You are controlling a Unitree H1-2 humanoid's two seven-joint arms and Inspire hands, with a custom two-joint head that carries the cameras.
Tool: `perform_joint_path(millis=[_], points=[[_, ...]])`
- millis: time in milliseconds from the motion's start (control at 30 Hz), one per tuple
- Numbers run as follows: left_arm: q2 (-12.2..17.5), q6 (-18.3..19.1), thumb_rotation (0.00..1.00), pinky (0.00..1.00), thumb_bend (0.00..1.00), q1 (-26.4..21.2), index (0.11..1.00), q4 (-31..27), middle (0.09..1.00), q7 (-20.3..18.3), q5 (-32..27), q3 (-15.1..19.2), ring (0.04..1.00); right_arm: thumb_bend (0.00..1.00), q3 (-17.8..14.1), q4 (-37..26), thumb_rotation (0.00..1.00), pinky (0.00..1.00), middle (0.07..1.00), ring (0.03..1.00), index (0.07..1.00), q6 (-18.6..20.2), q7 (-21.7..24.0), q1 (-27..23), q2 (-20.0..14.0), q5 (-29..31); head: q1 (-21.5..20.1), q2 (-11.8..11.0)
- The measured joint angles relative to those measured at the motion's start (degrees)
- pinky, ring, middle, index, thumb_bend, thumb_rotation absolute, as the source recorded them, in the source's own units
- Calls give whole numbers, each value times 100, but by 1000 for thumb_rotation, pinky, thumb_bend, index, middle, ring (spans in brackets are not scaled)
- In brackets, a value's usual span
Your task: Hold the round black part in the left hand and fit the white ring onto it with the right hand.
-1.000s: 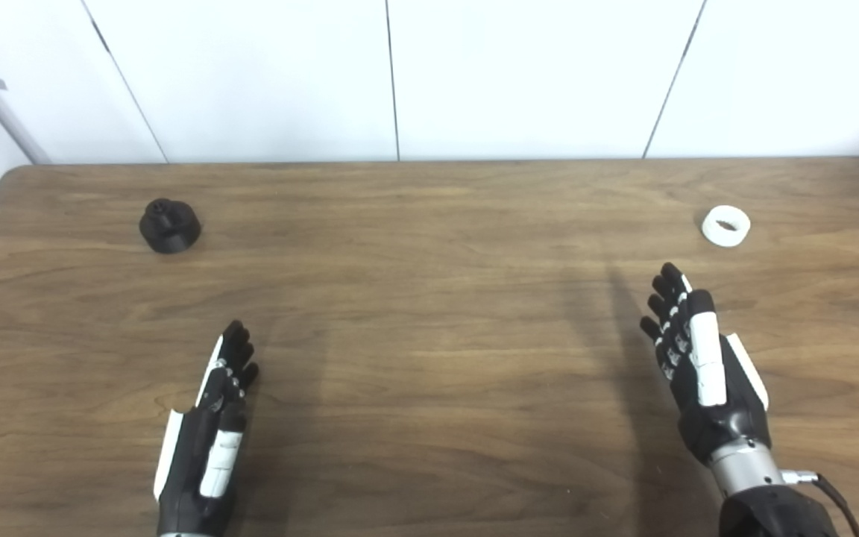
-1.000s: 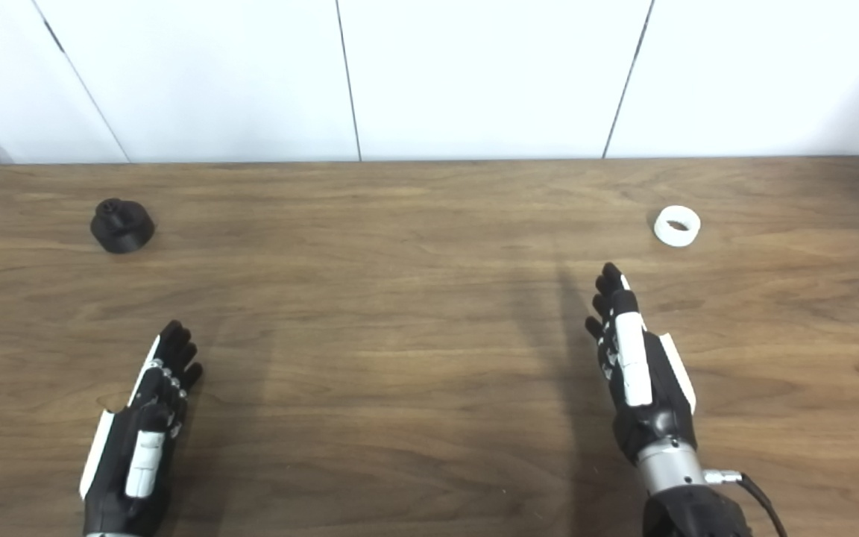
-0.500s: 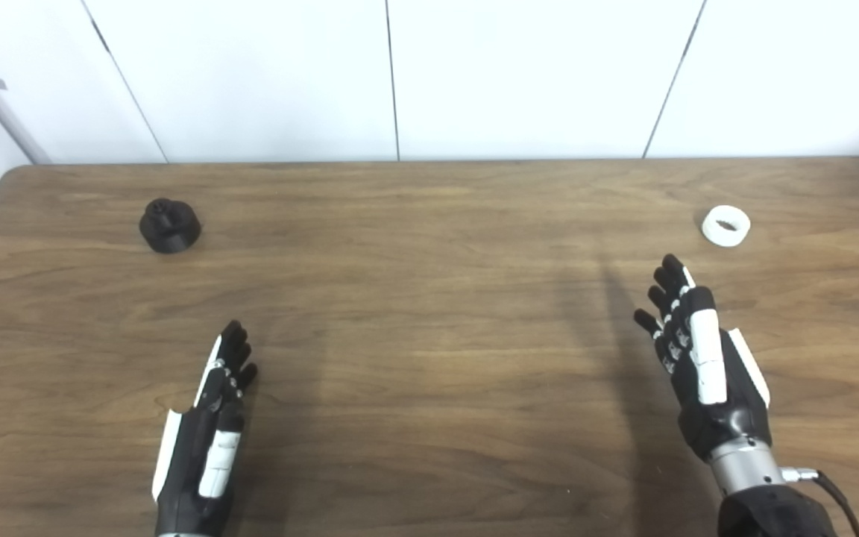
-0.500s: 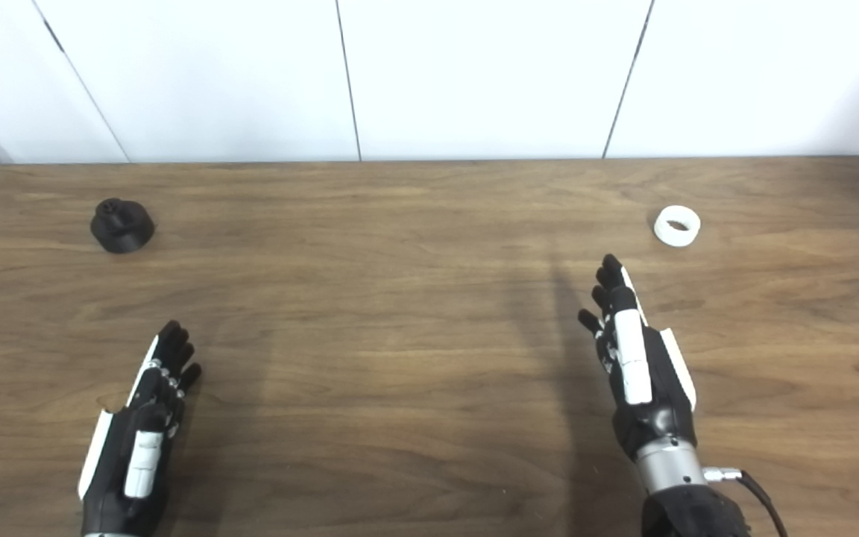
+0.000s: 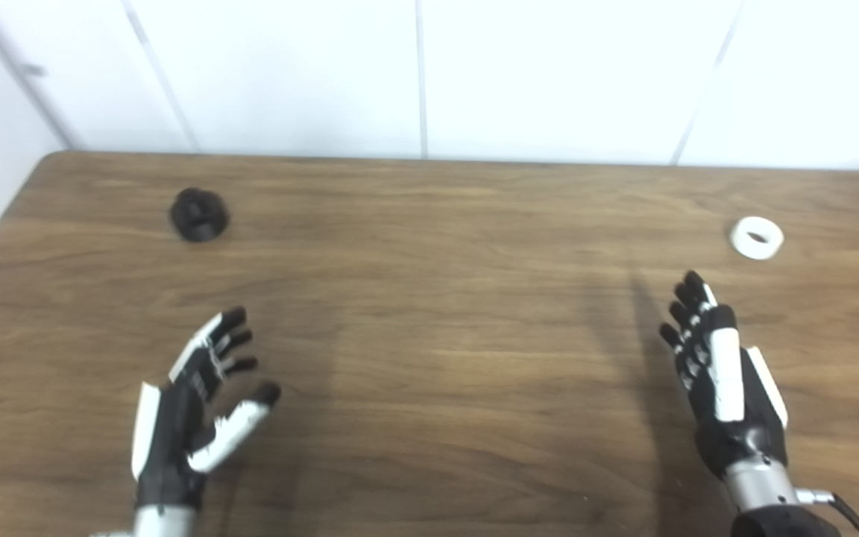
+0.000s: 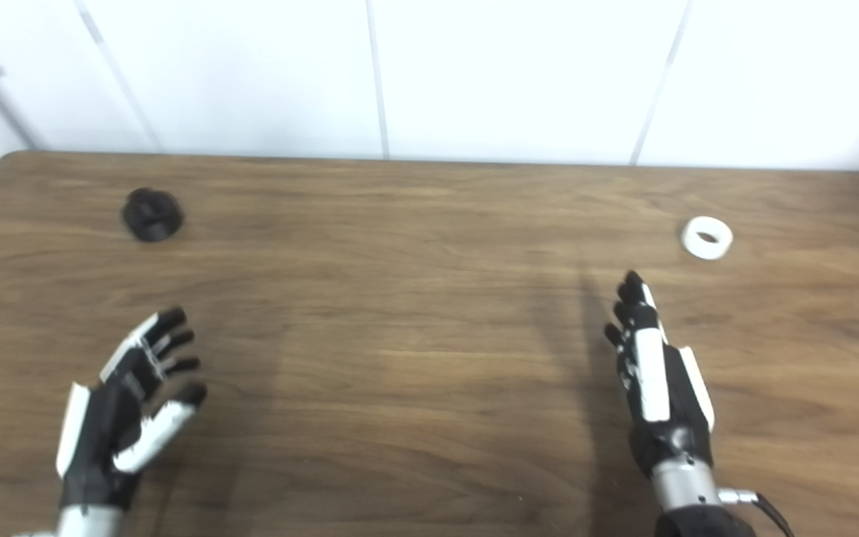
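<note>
Wooden table (image 5: 429, 358): bare wood across the centre and the near edge.
Round black part (image 5: 199, 214): far left, standing alone, bare wood on every side; open run of table between it and the left hand (image 5: 191, 403), fingers spread and holding nothing.
White ring (image 5: 756, 238): far right, free all round; a short unblocked stretch to the right hand (image 5: 724, 380), also empty-handed.
White panelled wall (image 5: 429, 74): closes off the far edge.

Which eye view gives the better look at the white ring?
The right eye view: the white ring sits well inside the frame, hole visible. The left eye view shows the same ring nearer the right edge, otherwise much alike. Both are slightly blurred.
</note>
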Motion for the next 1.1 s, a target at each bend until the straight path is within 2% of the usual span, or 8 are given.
perform_joint_path(millis=[133,267,467,600,667,700,867,1100], points=[[9,989,402,697,886,-579,936,-489,927,-23,1251,140,856,730,-2,179,980,927,1000,996,996,-235,0,1,-1,5,211,-176],[26,1912,430,652,936,-1093,895,-898,899,-293,2413,172,840,748,-7,313,978,949,1000,1000,1000,-327,2,5,-5,7,343,-255],[237,2749,451,567,998,-1591,854,-1129,867,-752,3722,230,789,719,-75,436,999,994,1000,1000,1000,-502,71,5,-21,120,877,-448],[430,2933,468,685,1000,-1872,870,-1129,881,-962,4510,241,810,709,-228,555,986,1000,1000,1000,1000,-627,224,8,-51,342,1212,-501],[486,2982,507,903,1000,-2024,915,-1127,929,-1089,4905,239,906,692,-314,570,985,1000,1000,1000,1000,-640,264,13,-59,446,1345,-519],[508,2992,513,939,1000,-2076,922,-1127,937,-1155,5082,236,922,690,-343,574,985,1000,1000,1000,1000,-640,274,17,-63,467,1458,-536],[530,3114,521,993,1000,-2432,944,-904,968,-1399,6070,255,966,689,-502,603,1000,1000,1000,1000,1000,-640,445,34,-118,565,1933,-554],[517,3238,560,1000,1000,-2683,964,-377,990,-1803,6737,471,998,675,-698,695,1000,1000,1000,1000,1000,-737,761,58,-214,711,2258,-554]])
